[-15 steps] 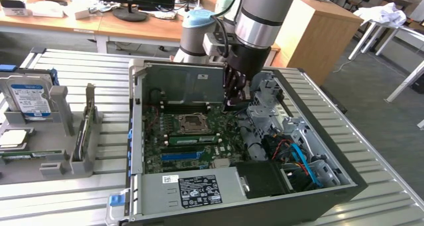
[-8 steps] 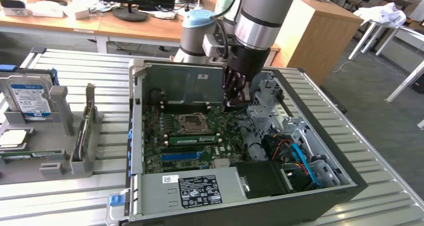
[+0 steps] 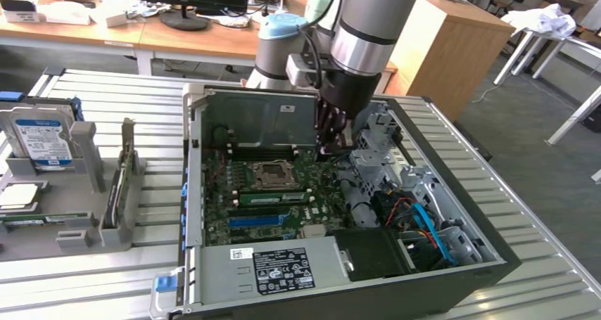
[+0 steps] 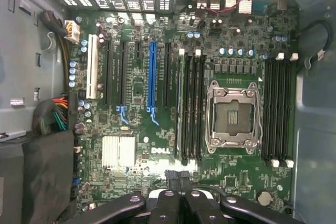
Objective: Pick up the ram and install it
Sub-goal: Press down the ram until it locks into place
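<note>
Hanging inside the open PC case (image 3: 253,116) above its mobo (image 4: 139,85), claw (image 4: 177,182) has fingers pressed together.

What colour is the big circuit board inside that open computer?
The circuit board is dark green; the wrist view shows it best.

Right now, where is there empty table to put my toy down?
Bare table slats show at the exterior view's lower left, bordered by the gray holder and the computer case, and on the exterior view's right beyond the case. Inside the case is crowded: gripper, cables, circuit board.
</note>
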`<state>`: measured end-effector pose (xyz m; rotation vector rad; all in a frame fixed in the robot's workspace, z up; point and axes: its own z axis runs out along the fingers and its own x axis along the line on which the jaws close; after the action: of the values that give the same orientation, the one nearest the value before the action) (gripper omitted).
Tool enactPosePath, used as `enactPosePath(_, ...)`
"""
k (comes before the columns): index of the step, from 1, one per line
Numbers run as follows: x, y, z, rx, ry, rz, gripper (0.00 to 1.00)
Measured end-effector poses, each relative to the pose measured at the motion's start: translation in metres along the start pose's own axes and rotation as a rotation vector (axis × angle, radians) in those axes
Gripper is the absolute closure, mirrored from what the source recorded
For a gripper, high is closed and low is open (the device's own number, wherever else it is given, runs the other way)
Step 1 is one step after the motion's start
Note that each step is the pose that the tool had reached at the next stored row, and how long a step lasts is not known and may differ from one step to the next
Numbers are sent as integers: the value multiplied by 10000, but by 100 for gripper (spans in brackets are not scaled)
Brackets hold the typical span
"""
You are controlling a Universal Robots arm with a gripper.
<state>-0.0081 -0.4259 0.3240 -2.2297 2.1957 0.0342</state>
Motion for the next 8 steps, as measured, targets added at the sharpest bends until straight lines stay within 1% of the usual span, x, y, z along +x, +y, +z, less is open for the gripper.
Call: enactPosePath(8,3,-1,131,1,-1,0,89)
